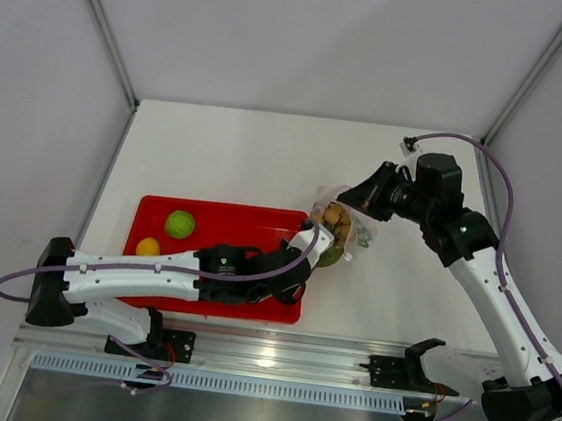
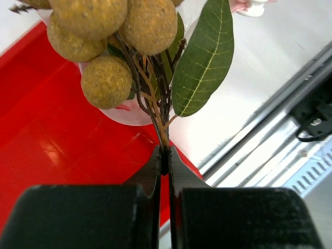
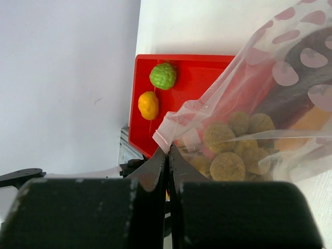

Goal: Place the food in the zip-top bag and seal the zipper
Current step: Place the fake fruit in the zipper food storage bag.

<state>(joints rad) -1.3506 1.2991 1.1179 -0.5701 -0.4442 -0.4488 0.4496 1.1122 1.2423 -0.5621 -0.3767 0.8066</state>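
On the counter (image 1: 267, 149) lies the red tray (image 1: 239, 224). Off its far right corner the right tool (image 3: 167, 150), clamped on the zip-top bag (image 3: 259, 88) lip, apparently holds the mouth open so the left tool (image 2: 164, 155), pinching the stem (image 2: 162, 132), can feed in the tan-ball cluster (image 2: 104, 31). The green ball (image 3: 163, 75) and yellow-orange ball (image 3: 148, 105) wait at its left end.

Robot laboratory cell: white bench (image 1: 266, 159) enclosed by plain white panels (image 1: 310, 33) on metal posts (image 1: 101, 26); left arm (image 1: 144, 275) and right arm (image 1: 498, 294) bolted to an aluminium rail (image 1: 276, 356).
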